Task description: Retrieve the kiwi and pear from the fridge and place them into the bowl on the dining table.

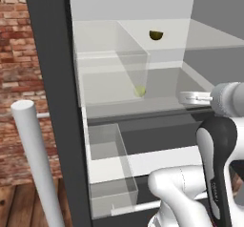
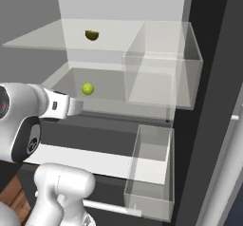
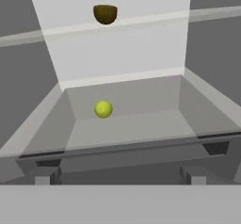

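The fridge stands open in front of me. The kiwi, a dark olive oval, rests on the upper glass shelf; it also shows in both base views. One level down, the small yellow-green pear lies near the back of the lower shelf. My gripper is open at the front lip of that lower shelf, level with it, its fingertips wide apart and empty. The pear lies ahead of it, slightly left, well clear. The bowl and dining table are out of view.
Clear door bins hang on the open door to the left, with a white bar handle and a brick wall beyond. More clear bins sit at the right of the right base view.
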You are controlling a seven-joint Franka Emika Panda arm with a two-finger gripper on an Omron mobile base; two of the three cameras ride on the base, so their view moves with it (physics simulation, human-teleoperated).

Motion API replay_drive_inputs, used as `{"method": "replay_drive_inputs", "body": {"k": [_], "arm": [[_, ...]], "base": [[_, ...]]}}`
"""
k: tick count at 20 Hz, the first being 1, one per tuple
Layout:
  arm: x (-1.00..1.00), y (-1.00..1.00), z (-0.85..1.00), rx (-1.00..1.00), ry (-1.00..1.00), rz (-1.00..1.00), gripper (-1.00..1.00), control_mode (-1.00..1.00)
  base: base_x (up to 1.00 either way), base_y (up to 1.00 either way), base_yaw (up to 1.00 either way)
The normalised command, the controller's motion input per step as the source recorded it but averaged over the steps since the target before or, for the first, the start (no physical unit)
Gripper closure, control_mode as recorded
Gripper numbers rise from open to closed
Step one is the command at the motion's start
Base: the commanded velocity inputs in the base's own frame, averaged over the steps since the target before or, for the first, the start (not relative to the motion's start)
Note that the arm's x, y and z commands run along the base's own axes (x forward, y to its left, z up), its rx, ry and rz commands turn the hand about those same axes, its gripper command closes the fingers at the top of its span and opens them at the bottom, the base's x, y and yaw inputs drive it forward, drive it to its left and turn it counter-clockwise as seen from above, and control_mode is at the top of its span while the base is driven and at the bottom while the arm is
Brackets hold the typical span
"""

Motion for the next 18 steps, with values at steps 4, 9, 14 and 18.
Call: {"method": "replay_drive_inputs", "body": {"k": [4,9,14,18], "arm": [[0.00,0.00,0.00,0.00,0.00,0.00,-1.00,1.00],[0.00,0.00,0.00,0.00,0.00,0.00,-1.00,1.00],[0.00,0.00,0.00,0.00,0.00,0.00,-1.00,1.00],[0.26,0.00,0.00,0.00,0.07,0.00,-1.00,-1.00]], "base": [[1.00,0.00,0.00],[0.95,0.00,0.00],[0.61,0.00,0.00],[0.00,0.00,0.00]]}}
